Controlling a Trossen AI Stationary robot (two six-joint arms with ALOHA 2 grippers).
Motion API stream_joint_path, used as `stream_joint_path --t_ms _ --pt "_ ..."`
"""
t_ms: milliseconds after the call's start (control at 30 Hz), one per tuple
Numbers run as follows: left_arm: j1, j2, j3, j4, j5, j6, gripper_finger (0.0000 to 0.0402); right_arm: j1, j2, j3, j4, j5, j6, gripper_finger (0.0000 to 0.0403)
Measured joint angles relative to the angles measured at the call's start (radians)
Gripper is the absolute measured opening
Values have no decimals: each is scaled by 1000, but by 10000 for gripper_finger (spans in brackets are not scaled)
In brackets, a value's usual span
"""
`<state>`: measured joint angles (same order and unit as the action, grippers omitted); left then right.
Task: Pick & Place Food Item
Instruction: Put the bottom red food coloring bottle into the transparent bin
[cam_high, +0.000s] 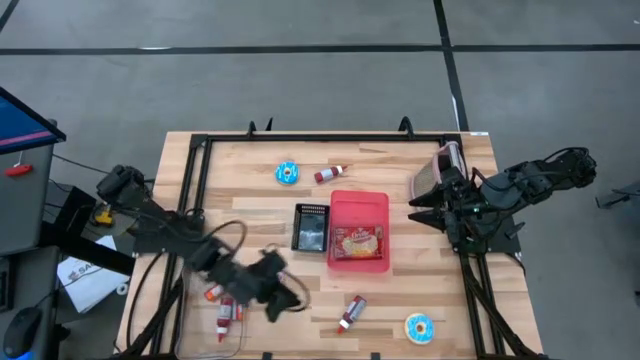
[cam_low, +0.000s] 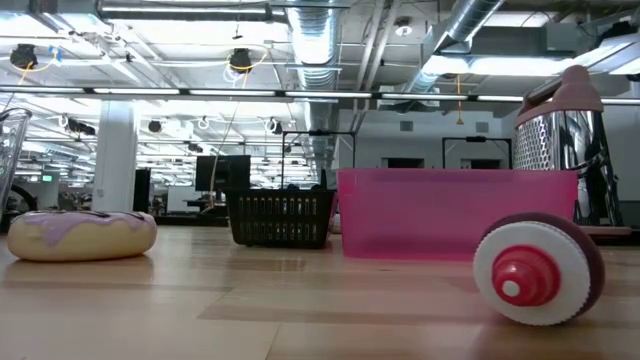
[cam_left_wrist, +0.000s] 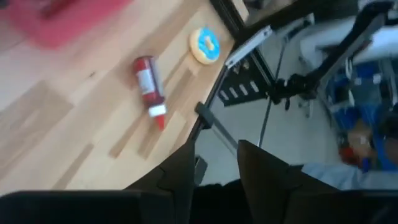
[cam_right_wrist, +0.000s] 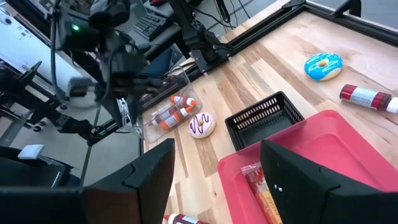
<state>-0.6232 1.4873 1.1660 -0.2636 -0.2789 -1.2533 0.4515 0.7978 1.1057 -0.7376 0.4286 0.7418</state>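
A red bin (cam_high: 358, 205) in the middle of the table holds a yellow-and-red food packet (cam_high: 358, 242). A black basket (cam_high: 310, 226) stands against the bin's left side. My left gripper (cam_high: 288, 297) hovers over the table's near left part, with its fingers (cam_left_wrist: 180, 177) only a little apart. The left wrist view looks past them at a ketchup bottle (cam_left_wrist: 149, 87) and a blue donut (cam_left_wrist: 205, 45) lying on the wood. My right gripper (cam_high: 418, 208) waits open above the table's right side, right of the bin (cam_right_wrist: 323, 143).
A lilac-frosted donut (cam_right_wrist: 202, 124) and a clear tray of bottles (cam_right_wrist: 174, 109) lie at the near left. Another blue donut (cam_high: 287, 172) and ketchup bottle (cam_high: 330, 174) lie at the far side. A metal grater (cam_high: 440, 170) stands at the far right. Black frame rails (cam_high: 330, 137) edge the table.
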Motion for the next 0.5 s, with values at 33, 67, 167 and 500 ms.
stream_joint_path --t_ms 33,67,167,500 --pt "32 28 15 5 62 32 116 0 0 0 0 0 0 228" --pt "57 56 26 0 122 53 115 0 0 0 0 0 0 228" --pt "111 144 58 -2 253 78 115 12 -1 0 1 1 8 228" --pt "174 376 195 -5 287 72 116 87 -1 0 -7 69 40 228"
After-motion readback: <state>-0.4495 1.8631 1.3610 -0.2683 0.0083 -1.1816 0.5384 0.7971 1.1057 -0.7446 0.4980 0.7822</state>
